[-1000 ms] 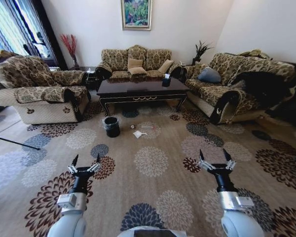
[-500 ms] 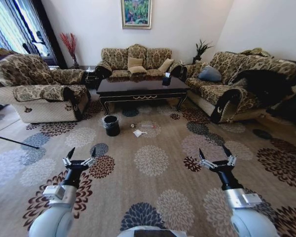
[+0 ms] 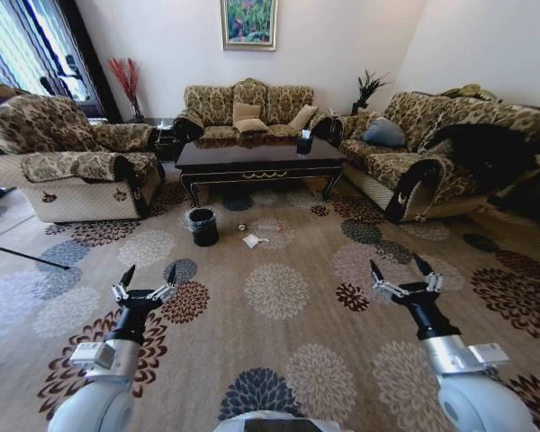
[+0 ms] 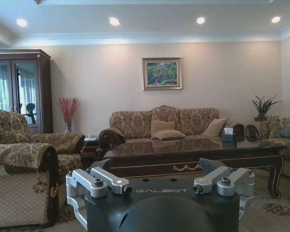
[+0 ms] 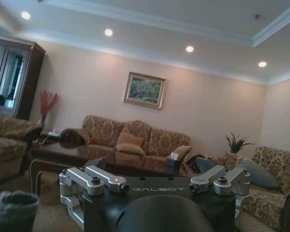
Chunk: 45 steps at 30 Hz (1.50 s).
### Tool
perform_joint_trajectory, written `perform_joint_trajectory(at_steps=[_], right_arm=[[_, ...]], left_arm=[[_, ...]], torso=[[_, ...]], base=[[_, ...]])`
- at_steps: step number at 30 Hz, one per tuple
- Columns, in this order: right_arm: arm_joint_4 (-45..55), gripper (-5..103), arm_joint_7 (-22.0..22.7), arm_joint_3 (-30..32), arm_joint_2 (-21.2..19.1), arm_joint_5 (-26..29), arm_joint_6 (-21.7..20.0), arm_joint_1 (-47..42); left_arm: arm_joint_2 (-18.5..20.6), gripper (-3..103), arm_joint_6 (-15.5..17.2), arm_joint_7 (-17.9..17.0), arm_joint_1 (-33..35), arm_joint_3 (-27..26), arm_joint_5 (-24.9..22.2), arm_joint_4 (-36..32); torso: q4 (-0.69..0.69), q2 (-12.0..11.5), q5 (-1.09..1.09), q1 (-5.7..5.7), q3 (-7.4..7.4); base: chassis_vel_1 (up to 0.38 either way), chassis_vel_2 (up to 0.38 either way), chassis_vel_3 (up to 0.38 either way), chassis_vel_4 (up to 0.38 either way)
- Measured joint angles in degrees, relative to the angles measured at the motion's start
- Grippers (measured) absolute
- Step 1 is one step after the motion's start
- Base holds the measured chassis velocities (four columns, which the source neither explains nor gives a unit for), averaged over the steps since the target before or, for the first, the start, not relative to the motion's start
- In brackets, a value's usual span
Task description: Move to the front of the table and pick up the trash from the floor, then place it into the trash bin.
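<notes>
Black trash bin [image 3: 203, 227], white trash [image 3: 251, 241], floral beige carpet [image 3: 279, 297]

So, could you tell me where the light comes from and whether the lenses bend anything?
Wrist views: recessed ceiling lights glow overhead. Head view: daylight enters the window on the left, walls bow outward, and the glossy table carries a sheen.

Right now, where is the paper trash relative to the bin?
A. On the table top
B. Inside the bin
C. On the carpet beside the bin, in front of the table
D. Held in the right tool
C. The paper lies on the carpet beside the bin, in front of the table.
</notes>
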Motion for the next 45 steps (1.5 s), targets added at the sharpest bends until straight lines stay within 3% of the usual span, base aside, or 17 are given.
perform_joint_trajectory(at_steps=[2,8,18,26,45], right_arm=[[0.0,100,-0.9,0.0,0.0,-3.1,-1.6,-1.1],[0.2,100,-1.0,0.0,-0.1,-4.5,-3.1,-1.8],[3.3,100,4.1,-0.4,1.0,0.7,-3.8,-1.4],[4.4,100,4.5,-0.2,1.3,3.8,-2.5,-0.3],[2.5,100,3.5,-0.8,2.3,4.0,-0.5,0.7]], left_arm=[[0.0,100,-0.1,0.0,0.3,-0.1,0.2,-0.1],[-0.4,100,-0.2,0.1,0.6,0.2,0.8,-0.2],[-1.8,100,-0.6,0.2,1.7,0.7,1.5,-1.2],[-3.3,100,-1.3,0.2,2.6,1.0,1.8,-1.7],[-4.0,100,-1.3,0.2,2.4,1.1,1.5,-1.3]], torso=[[-0.01,-0.7,0.0,-0.29,-0.45],[-0.01,-2.0,-0.01,-0.76,-1.2],[-0.01,-4.5,-0.01,-1.83,-2.72],[0.0,-6.3,-0.01,-2.52,-3.82],[-0.01,-10.6,0.0,-4.18,-6.46]], base=[[0.0,0.0,0.0,0.0],[0.0,0.0,0.0,0.0],[0.0,0.0,0.0,0.0],[0.0,0.0,0.0,0.0],[0.0,0.0,0.0,0.0]])
